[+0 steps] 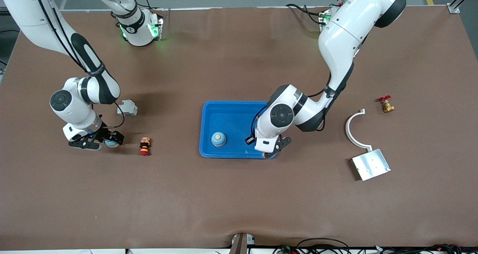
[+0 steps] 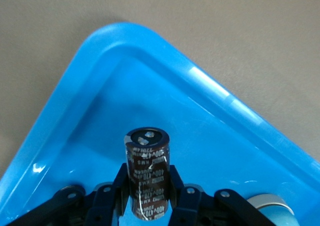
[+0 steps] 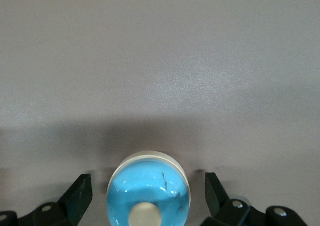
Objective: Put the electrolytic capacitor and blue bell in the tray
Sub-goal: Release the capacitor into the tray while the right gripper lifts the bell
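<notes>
Two grippers: left gripper [image 2: 148, 193] clamped on capacitor [image 2: 146, 172] over tray [image 2: 200, 86]; right gripper [image 3: 148, 198] spread wide around bell [image 3: 148, 191] on table [image 1: 239, 201].

Robotics lab — two Franka arms [image 1: 336, 48] over a brown-matted table [image 1: 239, 194]; trailing cables.

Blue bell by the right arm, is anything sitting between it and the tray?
Yes. A small orange and red part stands on the table between the bell and the tray, beside the bell; the right end effector straddles the bell, jaws open.
</notes>
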Tool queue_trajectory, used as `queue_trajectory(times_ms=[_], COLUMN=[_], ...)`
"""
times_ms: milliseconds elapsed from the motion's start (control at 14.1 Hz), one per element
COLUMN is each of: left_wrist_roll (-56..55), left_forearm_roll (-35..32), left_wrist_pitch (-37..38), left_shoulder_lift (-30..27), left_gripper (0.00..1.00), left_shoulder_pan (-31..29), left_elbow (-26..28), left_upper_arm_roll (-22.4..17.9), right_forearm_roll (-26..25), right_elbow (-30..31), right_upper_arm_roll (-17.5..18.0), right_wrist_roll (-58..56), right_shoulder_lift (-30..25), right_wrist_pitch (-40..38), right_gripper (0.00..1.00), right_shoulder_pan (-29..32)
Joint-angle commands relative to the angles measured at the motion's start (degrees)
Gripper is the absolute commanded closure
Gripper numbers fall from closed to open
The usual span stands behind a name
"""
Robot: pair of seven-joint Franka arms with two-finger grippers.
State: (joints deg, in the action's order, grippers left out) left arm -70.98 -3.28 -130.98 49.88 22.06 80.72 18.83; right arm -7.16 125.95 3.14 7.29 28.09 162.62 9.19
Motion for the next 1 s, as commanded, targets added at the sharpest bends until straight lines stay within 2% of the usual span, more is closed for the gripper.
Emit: queue_trajectory(times_ms=[0, 71, 142, 284, 356, 569, 924], left_wrist_roll=[-0.65, -0.65, -0.65, -0.65, -0.56, -0.65, -0.56], left_forearm_roll=[0.55, 0.55, 0.55, 0.55, 0.55, 0.55, 0.55], left_wrist_pitch=[-0.51, -0.59, -0.68, -0.68, -0.68, -0.68, -0.68], left_shoulder_lift=[1.36, 1.71, 1.71, 1.89, 1.89, 1.97, 1.97], left_gripper=[0.97, 0.97, 0.97, 0.96, 0.95, 0.93, 0.46], left_shoulder_pan=[1.23, 1.41, 1.5, 1.5, 1.5, 1.85, 1.85], left_elbow=[-1.53, -1.53, -1.53, -1.53, -1.53, -1.53, -1.53], left_upper_arm_roll=[-1.26, -1.52, -1.87, -1.87, -2.05, -2.57, -2.84], right_forearm_roll=[1.01, 1.01, 1.01, 1.01, 1.01, 1.1, 1.1], right_elbow=[0.53, 0.53, 0.53, 0.53, 0.53, 0.44, -0.53], right_upper_arm_roll=[1.25, 1.25, 1.25, 1.25, 1.52, 2.83, 4.59], right_wrist_roll=[-0.96, -0.87, -0.96, -1.13, -1.13, -0.43, 2.64], right_shoulder_lift=[0.03, 0.12, 0.03, 0.03, 0.03, -1.01, -6.9], right_wrist_pitch=[0.95, 0.77, 0.6, 0.42, 0.33, -2.19, -10.99], right_gripper=[0.0, 0.11, 0.27, 0.84, 1.0, 1.0, 1.0], right_shoulder_pan=[1.27, 1.19, 1.18, 1.1, 1.1, 1.1, 0.48])
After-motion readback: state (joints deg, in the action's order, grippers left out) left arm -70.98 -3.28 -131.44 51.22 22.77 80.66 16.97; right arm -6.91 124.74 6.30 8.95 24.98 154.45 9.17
